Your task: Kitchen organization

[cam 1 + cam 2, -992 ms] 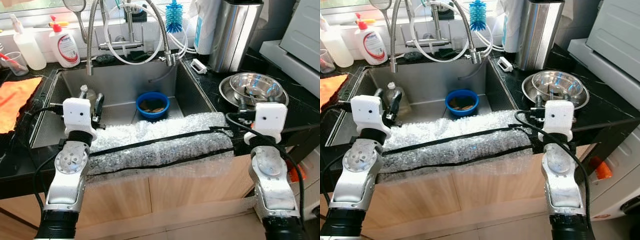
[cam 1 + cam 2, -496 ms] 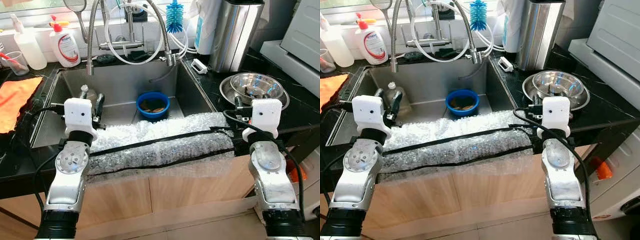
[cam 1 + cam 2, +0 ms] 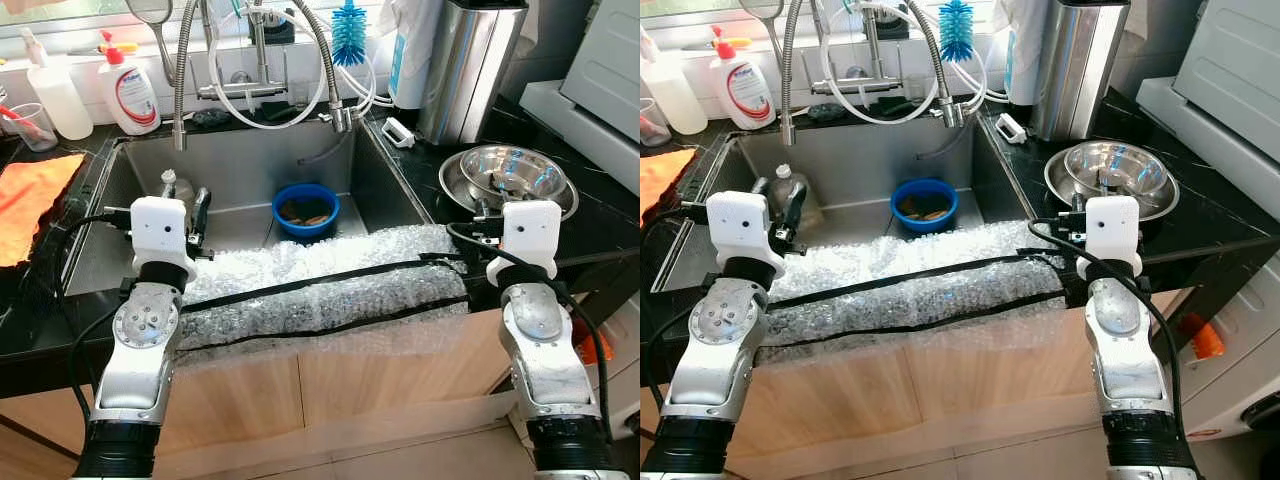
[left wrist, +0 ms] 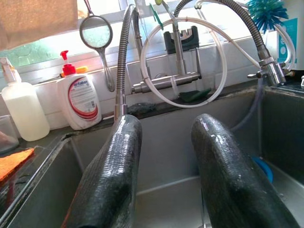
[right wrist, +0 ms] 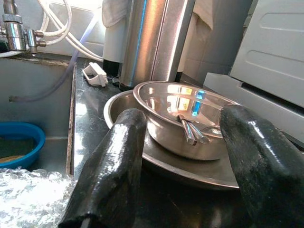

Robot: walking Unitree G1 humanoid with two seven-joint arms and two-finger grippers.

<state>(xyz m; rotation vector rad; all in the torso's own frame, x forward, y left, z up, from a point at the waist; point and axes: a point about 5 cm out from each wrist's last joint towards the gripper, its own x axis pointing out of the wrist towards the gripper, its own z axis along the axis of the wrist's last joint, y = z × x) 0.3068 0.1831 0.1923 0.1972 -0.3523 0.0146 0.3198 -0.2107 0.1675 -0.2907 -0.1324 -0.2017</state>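
On the counter (image 3: 600, 225) right of the sink (image 3: 250, 170), a steel bowl (image 5: 183, 118) sits nested in a wider one, utensils (image 5: 192, 130) inside pointing toward the rim; it looks light, rigid and slippery, best pinched at the near rim. The right claw (image 5: 183, 156) is spread just before it. The left claw (image 4: 166, 171), also spread, hovers over the sink.

Blue bowl (image 3: 305, 211), orange cloth (image 3: 30, 200), turquoise brush (image 3: 348, 32) — black-striped clear bubble wrap (image 3: 320, 285).

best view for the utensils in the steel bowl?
Right wrist view: the utensils lie close up inside the steel bowl, framed by the open right end effector. In both eye views they are small and glare-washed; left wrist view faces the faucet.
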